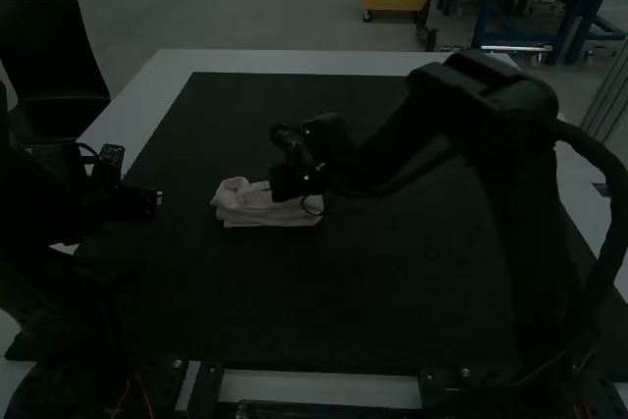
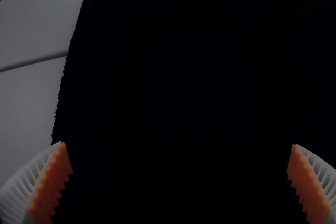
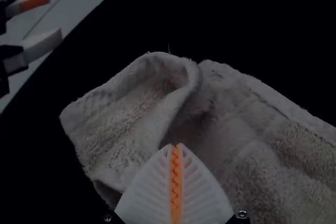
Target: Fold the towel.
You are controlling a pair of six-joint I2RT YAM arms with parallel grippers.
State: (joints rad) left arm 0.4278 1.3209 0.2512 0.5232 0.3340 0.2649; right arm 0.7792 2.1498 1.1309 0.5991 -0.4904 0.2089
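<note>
My right gripper is over the towel, which lies in a small, bunched bundle left of the mat's middle. In the right wrist view, the fingers of my right gripper meet pad to pad above the towel, with no cloth visible between them. One end of the towel is curled into a raised loop beside a loose flap. Off to the towel's left, my left gripper is near the mat's left side. Seen from its wrist, my left gripper stands open above the dark mat.
A dark mat covers most of the light table. The right arm reaches across the mat's right half. A black chair stands beyond the table's left edge.
</note>
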